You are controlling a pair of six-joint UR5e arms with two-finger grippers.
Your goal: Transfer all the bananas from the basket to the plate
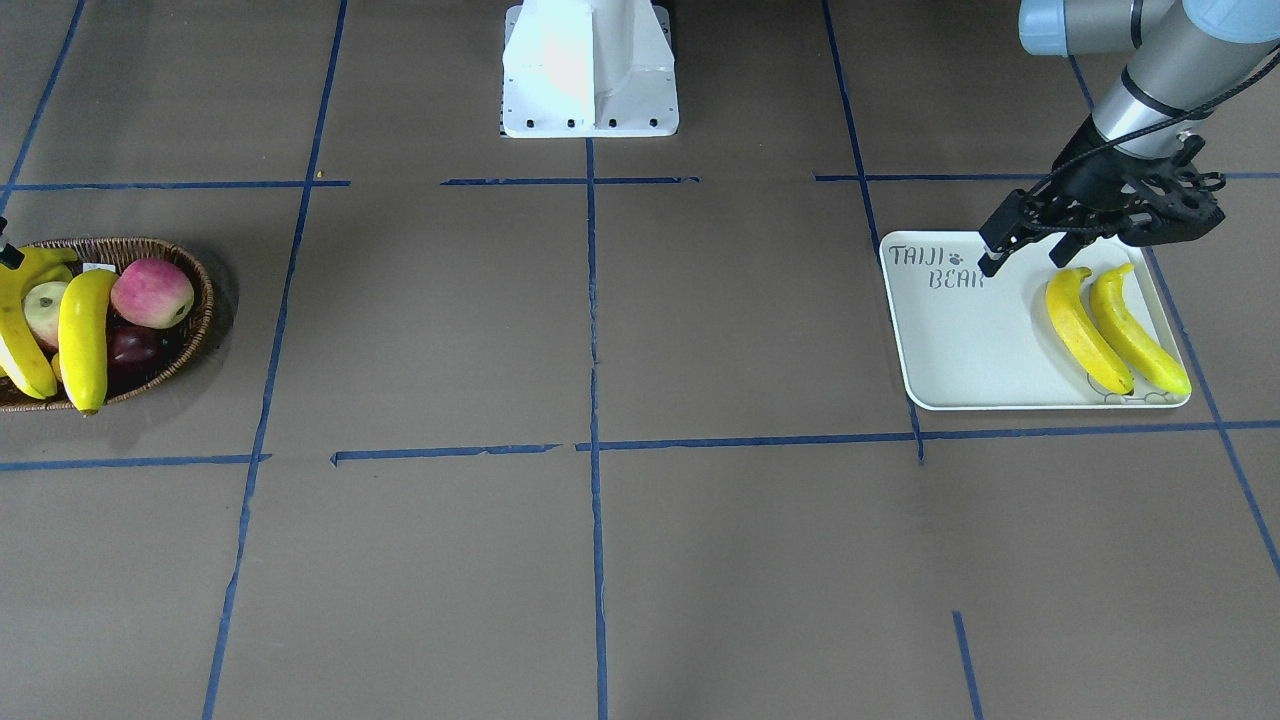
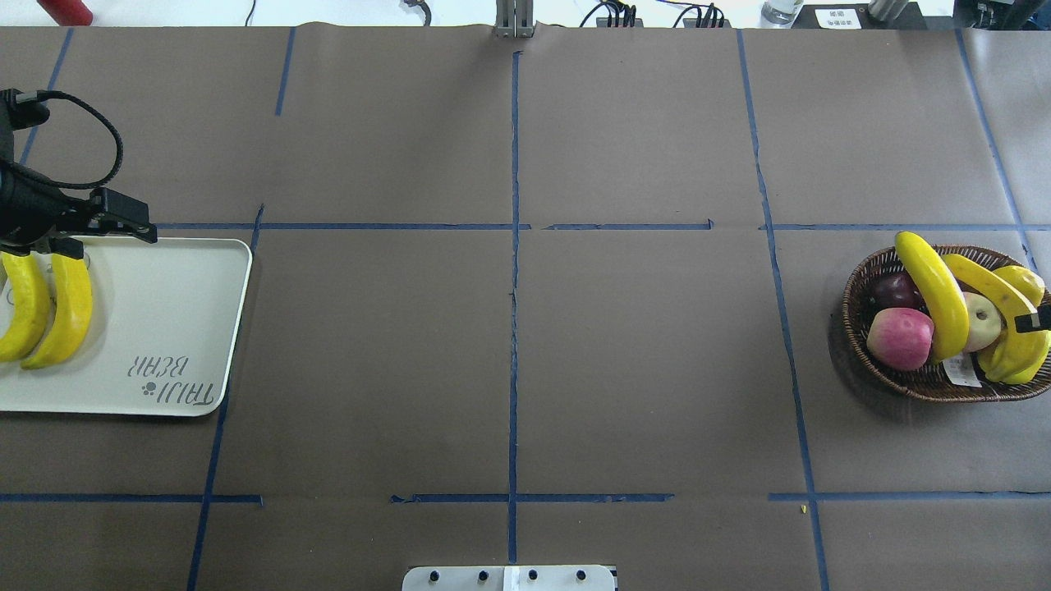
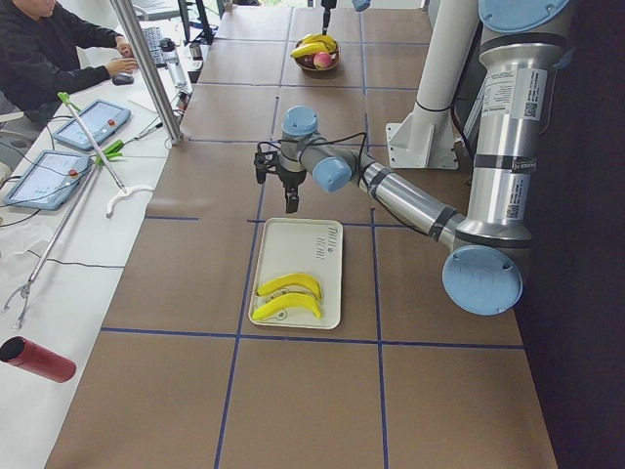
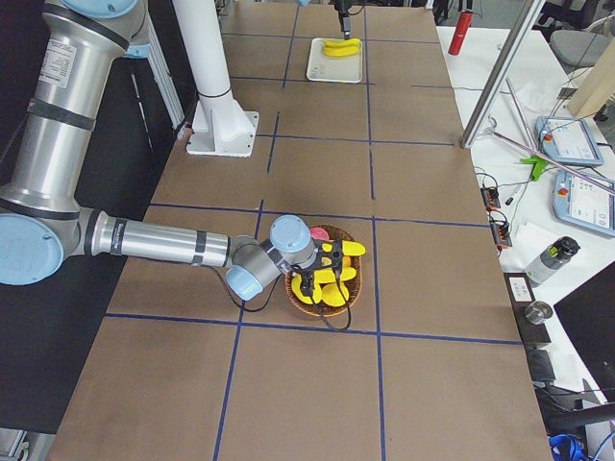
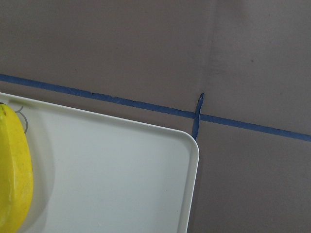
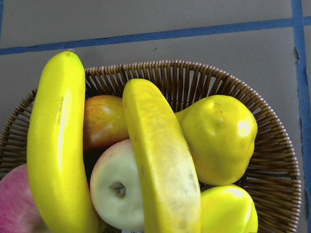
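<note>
Two yellow bananas [image 1: 1085,330] [image 1: 1135,330] lie side by side on the pale "TAIJI BEAR" plate [image 1: 970,340]. My left gripper [image 1: 1025,260] hovers open and empty high over the plate; it also shows in the overhead view [image 2: 107,240]. The wicker basket [image 2: 928,379] holds two more bananas [image 2: 932,295] [image 2: 998,320]. My right gripper [image 4: 322,279] is low over the basket. Only one black fingertip [image 2: 1033,320] shows over a banana, but the gripper is open. The right wrist view shows those bananas [image 6: 56,150] [image 6: 163,165] close up.
The basket also holds a pink-red apple [image 2: 901,338], a pale apple [image 6: 116,187], a dark red fruit [image 2: 895,289] and a yellow pear [image 6: 218,138]. The table is brown paper with blue tape lines [image 2: 515,246]. The robot's white base [image 1: 590,70] stands mid-table.
</note>
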